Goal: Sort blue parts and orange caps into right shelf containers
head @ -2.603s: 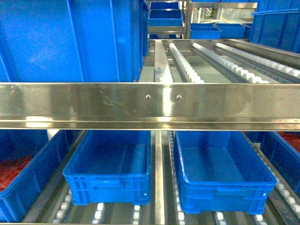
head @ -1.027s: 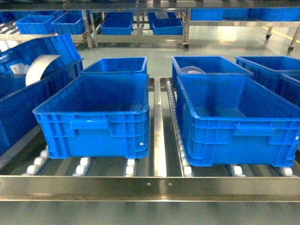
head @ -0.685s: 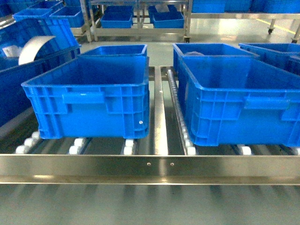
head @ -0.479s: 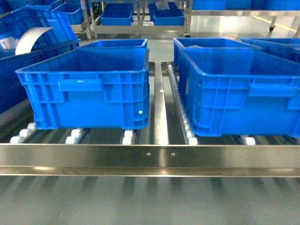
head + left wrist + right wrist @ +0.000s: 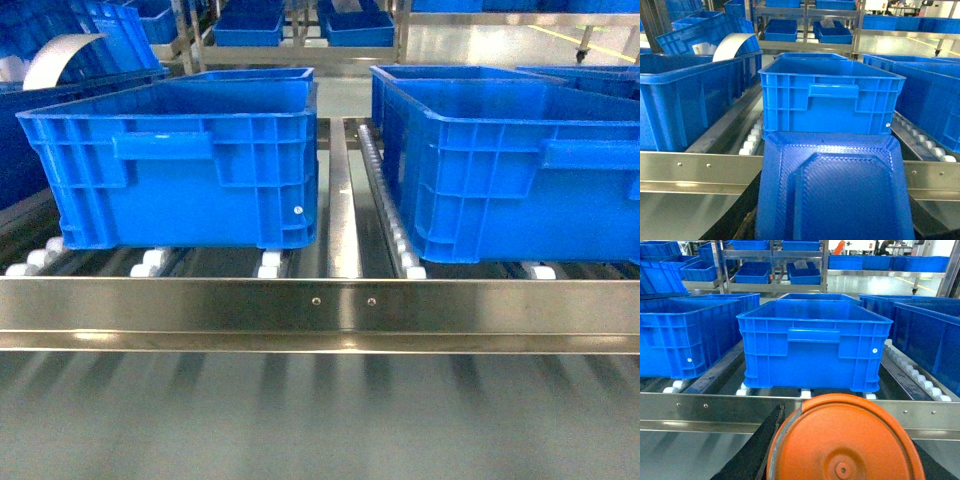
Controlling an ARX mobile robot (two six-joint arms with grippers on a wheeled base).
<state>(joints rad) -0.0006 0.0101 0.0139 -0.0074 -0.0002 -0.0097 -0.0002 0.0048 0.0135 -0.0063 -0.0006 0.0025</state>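
The left wrist view is filled low down by a bright blue, squarish plastic part (image 5: 835,195) with a woven-textured face, held before the left bright blue rectangular plastic bin (image 5: 830,102) on the roller shelf. The right wrist view shows a round orange plastic cap (image 5: 845,440) with a raised rim, facing the right bin (image 5: 812,345). Both pieces seem carried, and each claw's fingers show at the bottom edge, closed on its piece. Both look light, stiff and smooth, likely slippery; gripping across the rim or edge seems safest. The steel front rail (image 5: 320,312) fronts the 2 bins.
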